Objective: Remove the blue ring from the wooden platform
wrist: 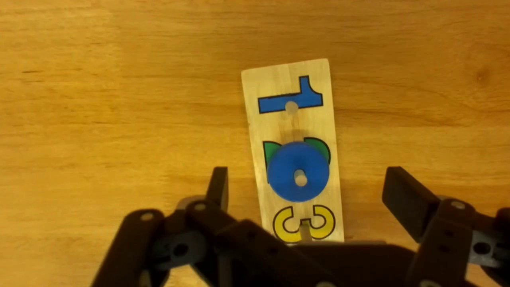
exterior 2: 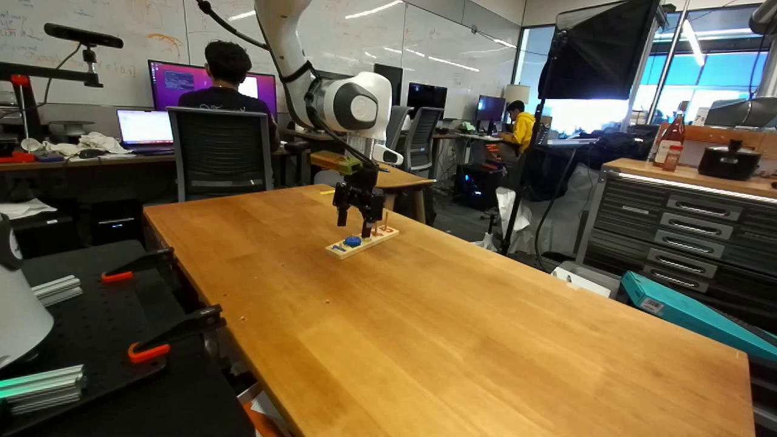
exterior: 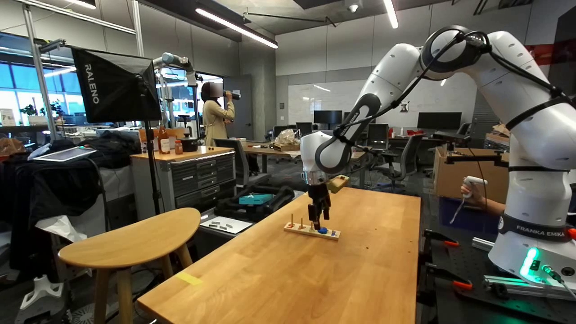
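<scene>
On the wooden platform, the blue ring circles a peg; the tool hangs spread nearby, holding nothing; grasp, lift and removal seem undone.

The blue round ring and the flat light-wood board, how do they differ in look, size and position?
The blue round ring is plain; the flat light-wood board carries printed numbers in several colours. The ring is much smaller than the long, rectangular board. The ring sits around a thin wooden peg, while the board lies on the long wooden table. Shared: neither is gripped; the black two-fingered tool stands open.
</scene>
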